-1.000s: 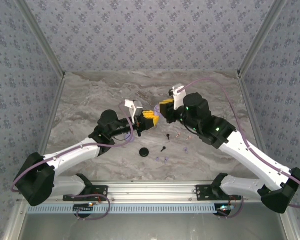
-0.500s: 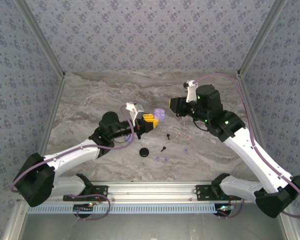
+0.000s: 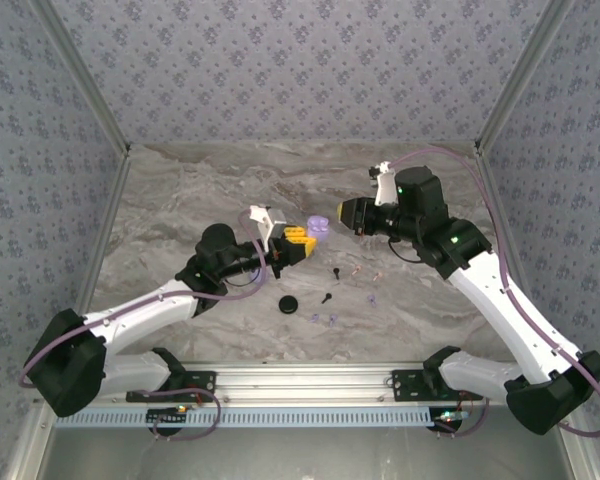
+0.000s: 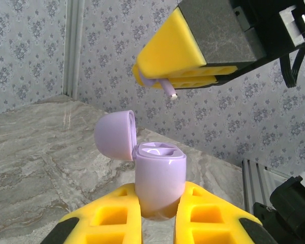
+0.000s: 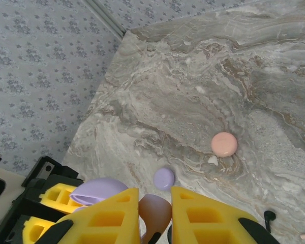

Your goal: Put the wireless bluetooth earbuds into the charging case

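My left gripper (image 4: pixel 159 195) is shut on the lilac charging case (image 4: pixel 160 175), holding it upright with its lid (image 4: pixel 116 134) hinged open to the left. In the top view the case (image 3: pixel 318 228) sits at the tip of the left gripper (image 3: pixel 305 237), mid-table. My right gripper (image 4: pixel 165 84) hangs above and beyond the case, shut on a lilac earbud whose stem (image 4: pixel 169 90) pokes out downward. In the right wrist view the earbud (image 5: pixel 155 211) is pinched between the yellow fingers (image 5: pixel 112 216), with the open lid (image 5: pixel 99 187) at lower left. From above, the right gripper (image 3: pixel 346 213) is apart from the case.
On the marble table lie a black round case (image 3: pixel 289 304), black earbuds (image 3: pixel 327 297), pale pink earbuds (image 3: pixel 358 270) and small lilac pieces (image 3: pixel 323 318). The right wrist view shows a round pink case (image 5: pixel 224 144) and a round lilac piece (image 5: pixel 164 178) on the table. Patterned walls enclose three sides.
The right gripper has drawn back slightly from the left gripper, to the right, still holding the earbud. The left gripper has kept the open case nearly still.
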You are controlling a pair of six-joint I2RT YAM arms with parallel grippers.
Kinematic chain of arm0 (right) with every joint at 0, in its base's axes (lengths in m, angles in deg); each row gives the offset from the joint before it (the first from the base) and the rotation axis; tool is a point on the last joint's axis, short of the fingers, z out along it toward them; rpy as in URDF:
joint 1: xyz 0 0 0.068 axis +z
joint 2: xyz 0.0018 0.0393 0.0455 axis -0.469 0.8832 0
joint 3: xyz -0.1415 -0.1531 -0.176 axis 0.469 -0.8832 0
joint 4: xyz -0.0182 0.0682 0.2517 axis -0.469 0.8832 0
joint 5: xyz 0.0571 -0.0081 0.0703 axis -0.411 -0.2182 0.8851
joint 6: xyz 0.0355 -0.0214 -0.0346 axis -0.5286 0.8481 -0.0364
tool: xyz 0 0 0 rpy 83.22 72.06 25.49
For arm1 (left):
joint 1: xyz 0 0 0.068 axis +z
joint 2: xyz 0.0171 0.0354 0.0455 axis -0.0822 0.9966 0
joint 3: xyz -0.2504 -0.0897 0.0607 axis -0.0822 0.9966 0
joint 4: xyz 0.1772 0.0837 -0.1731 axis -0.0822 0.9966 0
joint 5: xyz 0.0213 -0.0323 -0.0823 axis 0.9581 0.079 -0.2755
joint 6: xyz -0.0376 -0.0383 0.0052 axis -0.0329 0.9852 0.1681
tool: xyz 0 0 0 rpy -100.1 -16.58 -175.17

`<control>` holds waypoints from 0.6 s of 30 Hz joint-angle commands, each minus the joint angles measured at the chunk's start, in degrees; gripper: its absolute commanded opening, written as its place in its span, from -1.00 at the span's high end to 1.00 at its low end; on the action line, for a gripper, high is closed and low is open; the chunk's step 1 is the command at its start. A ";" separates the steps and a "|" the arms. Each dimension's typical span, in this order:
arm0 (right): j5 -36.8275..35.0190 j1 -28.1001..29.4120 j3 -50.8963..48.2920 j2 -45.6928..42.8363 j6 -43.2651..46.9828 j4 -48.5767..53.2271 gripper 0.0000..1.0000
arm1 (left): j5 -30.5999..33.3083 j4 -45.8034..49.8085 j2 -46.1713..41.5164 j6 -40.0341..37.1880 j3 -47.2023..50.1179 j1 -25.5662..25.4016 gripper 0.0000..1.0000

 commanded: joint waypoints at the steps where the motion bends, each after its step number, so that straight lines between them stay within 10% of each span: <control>1: -4.90 -0.09 0.19 1.02 1.19 7.39 0.59 | 2.52 0.20 -2.30 -1.37 -0.26 -0.37 0.92; 18: -14.14 5.19 -7.12 27.41 0.46 16.39 0.60 | 10.61 13.80 -13.65 -9.09 2.17 -0.38 0.92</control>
